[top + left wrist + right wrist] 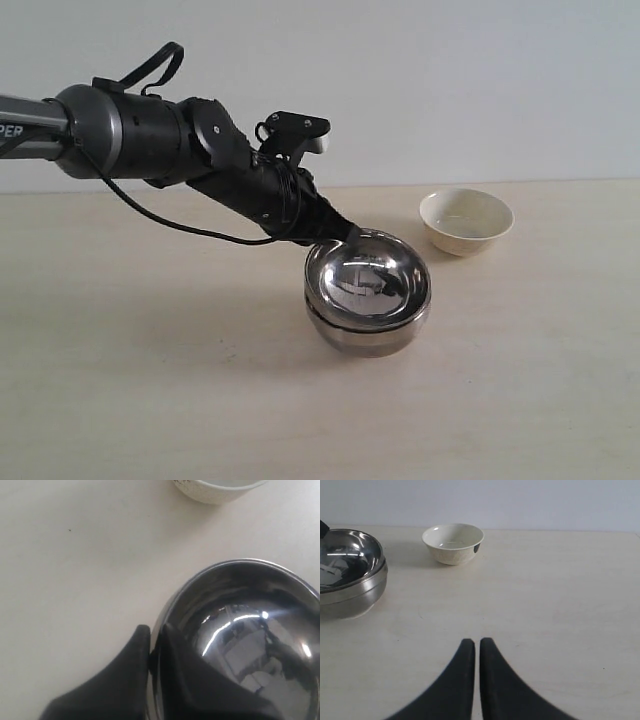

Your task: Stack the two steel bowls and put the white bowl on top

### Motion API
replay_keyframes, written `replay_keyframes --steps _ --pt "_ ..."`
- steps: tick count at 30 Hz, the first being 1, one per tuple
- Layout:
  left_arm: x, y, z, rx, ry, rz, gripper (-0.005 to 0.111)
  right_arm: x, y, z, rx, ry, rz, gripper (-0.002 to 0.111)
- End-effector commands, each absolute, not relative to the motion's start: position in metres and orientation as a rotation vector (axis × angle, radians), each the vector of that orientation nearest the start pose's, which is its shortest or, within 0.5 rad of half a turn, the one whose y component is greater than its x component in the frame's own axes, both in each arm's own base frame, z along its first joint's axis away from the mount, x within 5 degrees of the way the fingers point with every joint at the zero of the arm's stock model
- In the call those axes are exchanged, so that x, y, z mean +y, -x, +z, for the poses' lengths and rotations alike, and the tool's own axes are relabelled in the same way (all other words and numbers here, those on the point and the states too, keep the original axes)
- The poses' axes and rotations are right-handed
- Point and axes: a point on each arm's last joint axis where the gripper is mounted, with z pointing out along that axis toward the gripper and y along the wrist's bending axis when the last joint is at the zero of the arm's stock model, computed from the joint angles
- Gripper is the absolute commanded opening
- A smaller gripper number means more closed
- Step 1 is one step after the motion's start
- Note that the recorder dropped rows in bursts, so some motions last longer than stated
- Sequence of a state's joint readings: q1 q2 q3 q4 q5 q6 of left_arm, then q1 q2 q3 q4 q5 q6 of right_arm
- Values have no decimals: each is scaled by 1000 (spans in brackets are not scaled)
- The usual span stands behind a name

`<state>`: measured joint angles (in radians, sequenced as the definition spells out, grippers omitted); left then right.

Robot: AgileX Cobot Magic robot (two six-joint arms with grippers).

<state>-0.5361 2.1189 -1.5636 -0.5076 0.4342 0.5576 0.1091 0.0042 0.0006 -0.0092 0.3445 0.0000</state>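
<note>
Your left tool (340, 236) is clamped on the left rim of the upper steel bowl (366, 272), one finger inside the bowl and one outside, as the left wrist view shows. That bowl sits tilted in the lower steel bowl (368, 340) at the middle of the worktop (150, 380). The pair doesn't look properly seated yet, so the first half of the job isn't done.

The white bowl (466, 222) stands upright and alone, apart from the stack, to its right and farther back in the exterior view.

Your right tool (477, 643), out of sight in the exterior view, hangs above bare worktop with its jaws pressed together on nothing. Its wrist camera looks almost straight at the white bowl, with the stack off to one side. On that evidence the right arm seems the better placed to fetch it.

The white bowl is round, so no long axis matters. What counts is that it lies across the stack from the left tool, and it must go up and over the steel rim.
</note>
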Motion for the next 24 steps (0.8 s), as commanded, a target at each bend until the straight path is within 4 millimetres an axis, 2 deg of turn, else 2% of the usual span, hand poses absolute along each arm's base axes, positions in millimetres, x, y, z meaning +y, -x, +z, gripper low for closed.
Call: replay_keyframes --steps 1,6,14,24 --pt "-261 -397 184 2260 -831 -437 4 6 -53 182 1821 109 69 1" --pt "-263 -395 183 2266 -868 -437 4 6 -53 182 1821 109 69 1" --pt "-271 -395 197 2181 -802 -441 4 6 -53 182 1821 109 69 1" --pt "-270 -389 190 2228 -825 -460 4 6 -53 182 1821 109 69 1"
